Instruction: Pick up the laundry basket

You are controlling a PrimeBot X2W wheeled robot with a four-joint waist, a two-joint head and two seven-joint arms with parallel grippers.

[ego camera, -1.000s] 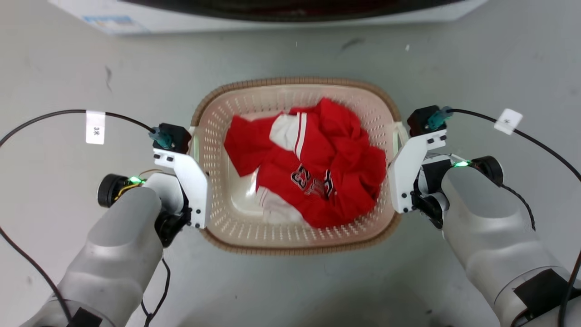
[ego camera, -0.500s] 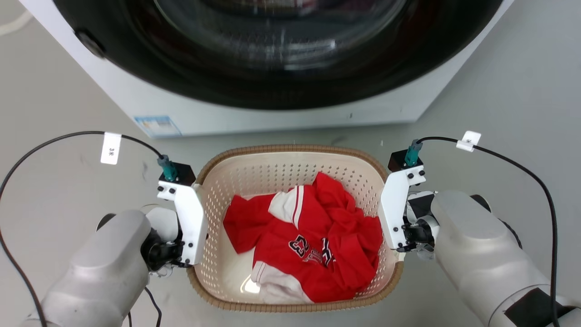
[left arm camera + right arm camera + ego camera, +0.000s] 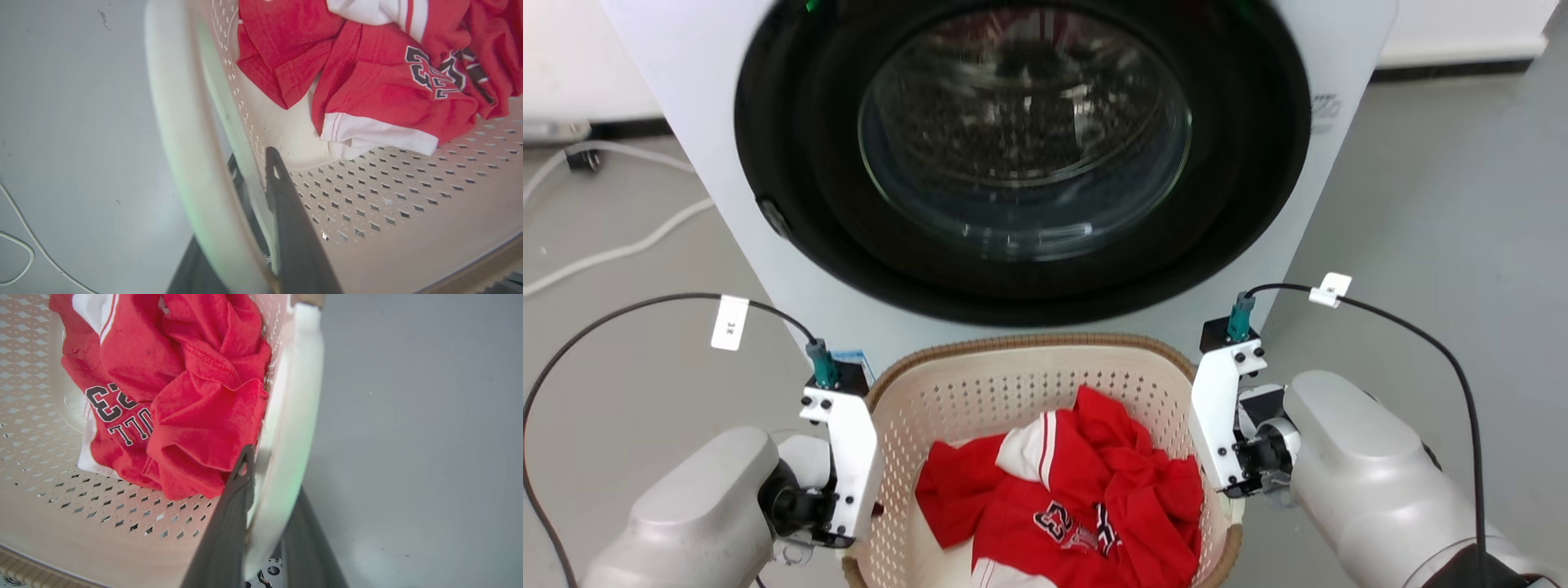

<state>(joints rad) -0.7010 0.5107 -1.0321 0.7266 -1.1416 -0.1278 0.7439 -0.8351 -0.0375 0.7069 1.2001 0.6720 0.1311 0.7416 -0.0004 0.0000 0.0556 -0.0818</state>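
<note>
At the near left, the left tool point(image 3: 252, 163) is clamped on one white loop handle point(image 3: 175, 122) of the laundry basket point(image 3: 980, 392), one dark finger inside the perforated wall and the other outside. Between the arms, the basket is just in front of the washing machine point(image 3: 1327, 188), with a crumpled red jersey point(image 3: 1094, 490) inside. At the near right, the right tool point(image 3: 271, 473) pinches the opposite handle point(image 3: 298, 396) likewise. I judge the lift under way, though whether the base has cleared the floor point(image 3: 81, 122) is hidden. Next, both arms should rise evenly, keeping the basket level and clear of the machine.
</note>
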